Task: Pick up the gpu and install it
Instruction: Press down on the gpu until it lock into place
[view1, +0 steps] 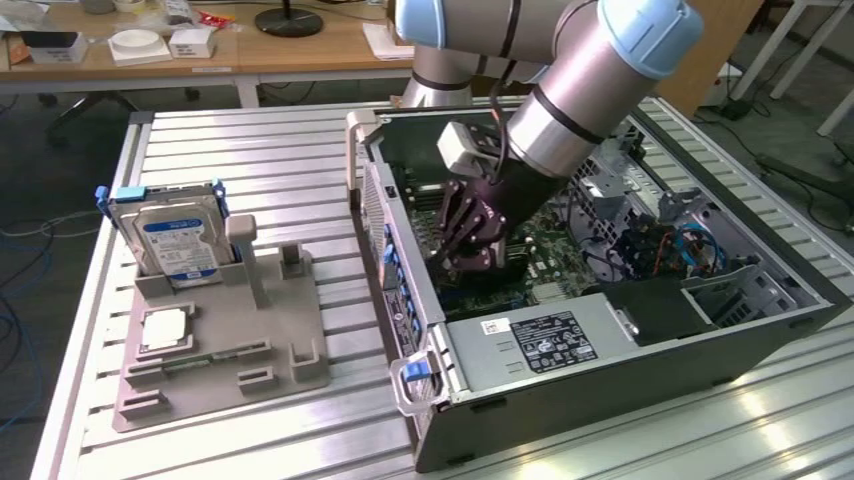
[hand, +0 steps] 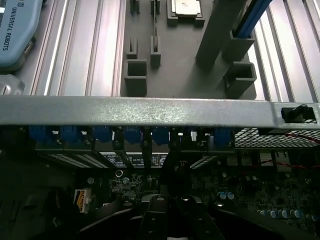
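Exterior view: gripper (view1: 470, 262) down inside open computer case (view1: 641, 350), over motherboard (view1: 561, 262); finger state unclear. Hard drive (view1: 176, 243) on grey fixture (view1: 220, 350), well apart.

Wrist view: gpu (hand: 167, 212) apparently directly below gripper, dark, indistinct; blue slot clips (hand: 132, 134) just beyond.

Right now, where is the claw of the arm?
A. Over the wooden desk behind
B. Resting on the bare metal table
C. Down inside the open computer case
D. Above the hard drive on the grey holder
C: the claw is down inside the open computer case, over its motherboard.
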